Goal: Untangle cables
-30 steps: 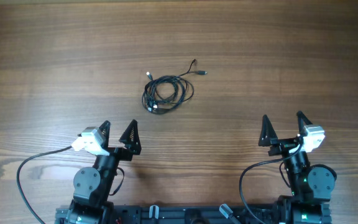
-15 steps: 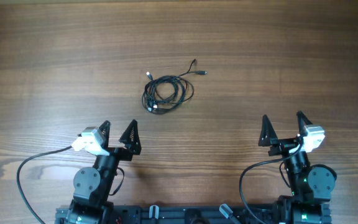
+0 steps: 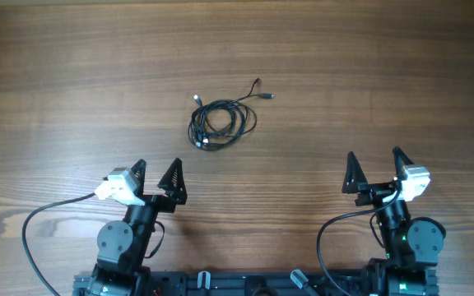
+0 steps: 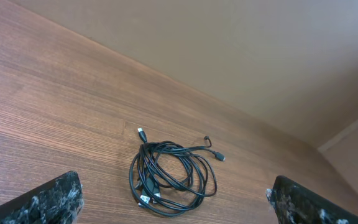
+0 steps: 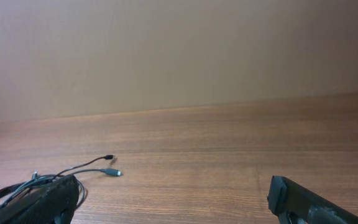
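The cables (image 3: 219, 121) lie in one tangled coil of thin black loops on the wooden table, past the middle, with two plug ends trailing to the upper right and silver-tipped plugs at the coil's lower left. The coil shows in the left wrist view (image 4: 169, 177), and partly in the right wrist view (image 5: 86, 171) at lower left. My left gripper (image 3: 158, 177) is open and empty, well short of the coil. My right gripper (image 3: 375, 170) is open and empty, far to the coil's right.
The wooden table (image 3: 369, 74) runs to a plain beige wall (image 5: 179, 50) at the far side. Thick black arm cables (image 3: 35, 226) loop beside each arm base at the near edge.
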